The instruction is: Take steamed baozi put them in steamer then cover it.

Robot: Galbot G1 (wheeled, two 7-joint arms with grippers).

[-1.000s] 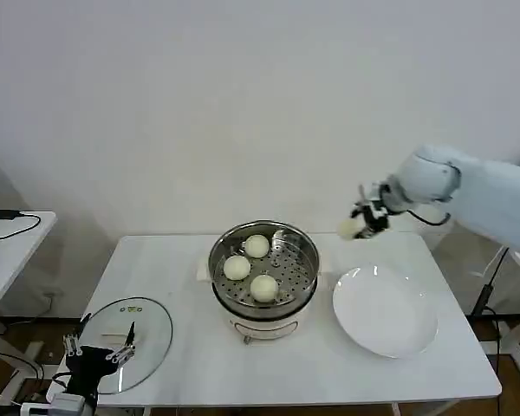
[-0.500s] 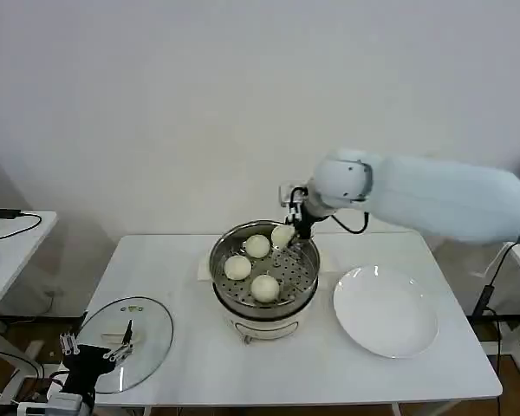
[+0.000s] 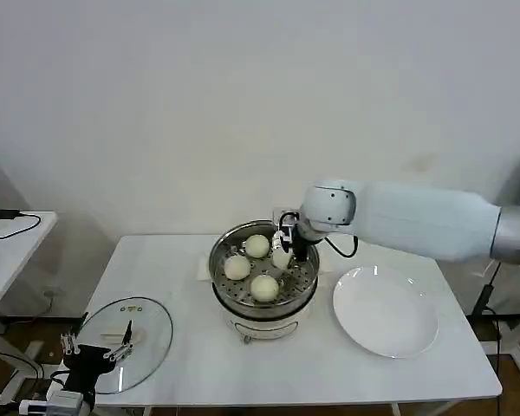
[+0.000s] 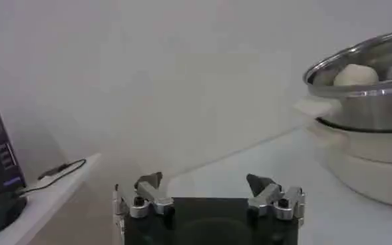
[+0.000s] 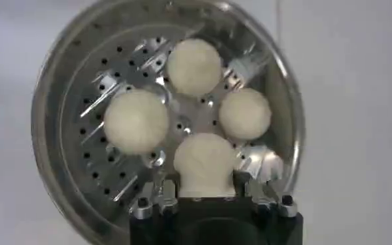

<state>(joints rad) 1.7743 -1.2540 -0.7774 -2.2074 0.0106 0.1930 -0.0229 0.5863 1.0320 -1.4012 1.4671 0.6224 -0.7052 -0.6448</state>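
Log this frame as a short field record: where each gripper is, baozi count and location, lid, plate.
right gripper: over the steamer, shut on the fourth baozi, low above the perforated tray
baozi on the tray: three
left gripper: open, raised at the table's near left corner by the cover
cover: flat on the table, left of the steamer, not yet on it
plate: right of the steamer, no baozi on it
task state: last baozi going in, cover step not done
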